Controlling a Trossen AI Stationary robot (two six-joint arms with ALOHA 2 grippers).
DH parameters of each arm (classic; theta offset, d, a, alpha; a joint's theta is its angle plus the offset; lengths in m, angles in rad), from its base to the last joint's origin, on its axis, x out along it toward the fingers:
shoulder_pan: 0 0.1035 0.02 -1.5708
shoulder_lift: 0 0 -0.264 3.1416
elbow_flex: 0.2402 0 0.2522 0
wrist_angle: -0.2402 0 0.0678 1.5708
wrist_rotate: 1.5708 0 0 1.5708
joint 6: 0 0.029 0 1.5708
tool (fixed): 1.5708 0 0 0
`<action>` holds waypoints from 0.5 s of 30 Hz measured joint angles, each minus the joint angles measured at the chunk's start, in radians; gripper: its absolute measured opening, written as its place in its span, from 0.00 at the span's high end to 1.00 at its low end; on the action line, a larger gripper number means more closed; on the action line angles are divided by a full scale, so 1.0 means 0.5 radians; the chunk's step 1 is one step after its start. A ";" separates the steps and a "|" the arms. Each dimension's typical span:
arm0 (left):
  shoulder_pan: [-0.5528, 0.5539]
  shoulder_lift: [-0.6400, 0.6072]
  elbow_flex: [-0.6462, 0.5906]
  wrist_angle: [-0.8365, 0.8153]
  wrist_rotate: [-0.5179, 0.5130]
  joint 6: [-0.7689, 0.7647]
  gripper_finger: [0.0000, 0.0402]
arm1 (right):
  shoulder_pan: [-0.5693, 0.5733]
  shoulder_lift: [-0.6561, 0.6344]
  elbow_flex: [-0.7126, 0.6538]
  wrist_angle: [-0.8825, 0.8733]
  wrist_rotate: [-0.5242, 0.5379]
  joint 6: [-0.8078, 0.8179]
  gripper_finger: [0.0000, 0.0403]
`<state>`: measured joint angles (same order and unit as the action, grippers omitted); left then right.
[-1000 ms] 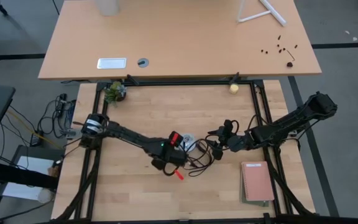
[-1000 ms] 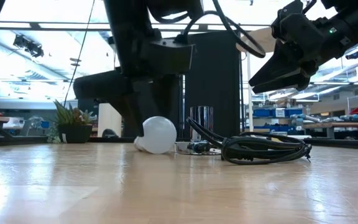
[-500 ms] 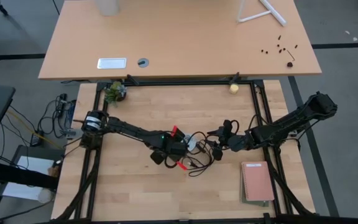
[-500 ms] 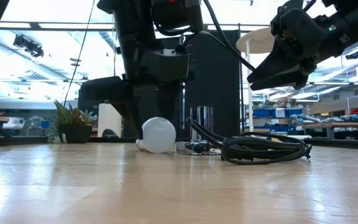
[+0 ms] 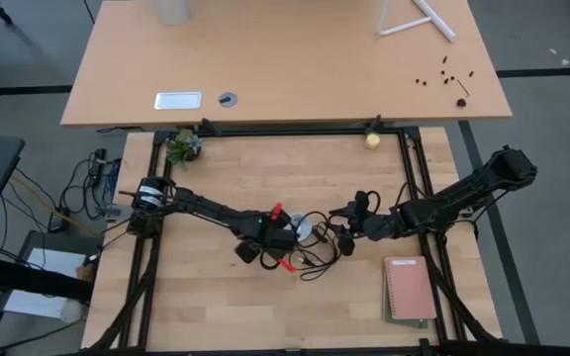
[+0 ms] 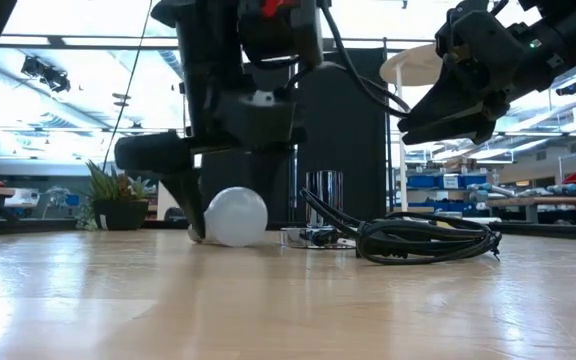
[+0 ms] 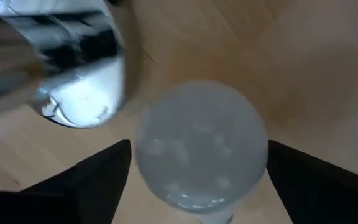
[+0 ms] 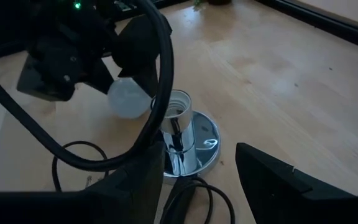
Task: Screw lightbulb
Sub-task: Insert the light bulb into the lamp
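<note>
Since the earlier frame your left gripper (image 6: pixel 218 205) has dropped around the bulb (image 6: pixel 234 216), fingers spread wide, one either side, not clamped. You see one bulb lying on the table (image 5: pixel 206 297) at mid-frame, just left of one socket (image 8: pixel 185 149) and one coiled cord (image 6: pixel 423 240). Your right gripper (image 6: pixel 438 110) hovers half-open upper right, holding nothing. Bare wood lies open in the foreground.
</note>
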<state>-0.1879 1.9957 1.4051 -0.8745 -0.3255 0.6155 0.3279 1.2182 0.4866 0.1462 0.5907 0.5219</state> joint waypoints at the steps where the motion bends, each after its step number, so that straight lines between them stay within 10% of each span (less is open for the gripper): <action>1: 0.001 0.000 -0.015 -0.010 -0.004 0.008 0.09 | 0.000 0.000 0.000 0.002 0.000 0.000 0.48; 15: 0.019 -0.010 -0.130 0.107 -0.069 -0.043 0.24 | 0.000 0.000 0.000 0.022 0.000 -0.003 0.48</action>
<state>-0.1783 1.9907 1.3403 -0.8211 -0.3599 0.5941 0.3279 1.2182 0.4866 0.1574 0.5907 0.5206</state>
